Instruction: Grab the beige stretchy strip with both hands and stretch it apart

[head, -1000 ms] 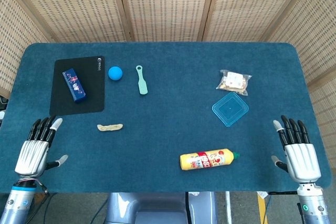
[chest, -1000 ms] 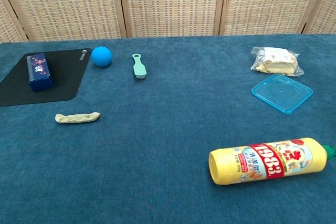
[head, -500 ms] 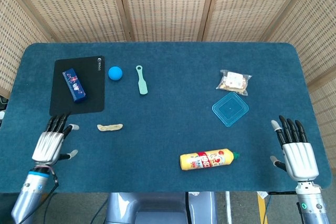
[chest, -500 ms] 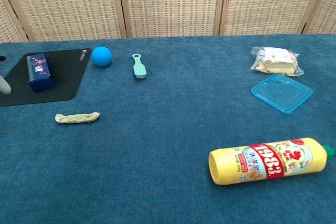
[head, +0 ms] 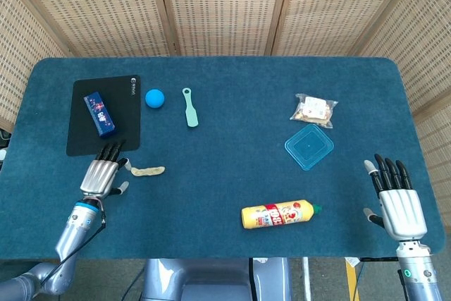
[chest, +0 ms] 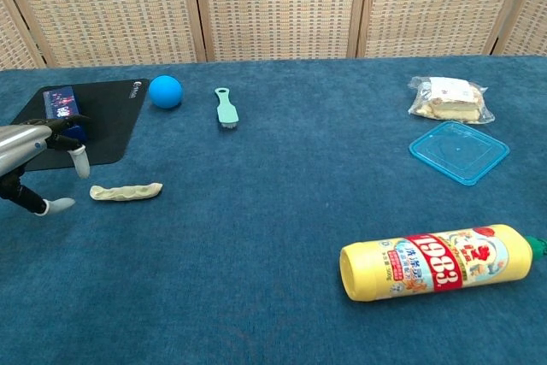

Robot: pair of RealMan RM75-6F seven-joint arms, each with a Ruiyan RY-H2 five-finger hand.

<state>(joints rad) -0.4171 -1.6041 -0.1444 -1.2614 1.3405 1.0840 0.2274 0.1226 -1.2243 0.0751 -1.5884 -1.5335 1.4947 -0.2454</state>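
Strip (head: 147,170) as landmark: left hand (head: 103,176) hovers just left of its near end, fingers spread, holding nothing (thumb tip close, contact unclear). Far right of the strip, right hand (head: 399,202) hovers, fingers apart, empty.

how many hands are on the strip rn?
0. Left hand hovers open beside the beige strip, apart from it; right hand hovers at the table's far right edge.

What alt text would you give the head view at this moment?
The left hand, fingers apart, hovers just left of the beige strip on the blue table, not holding it. The right hand hovers open at the far right edge, beyond a yellow bottle and clear lid.
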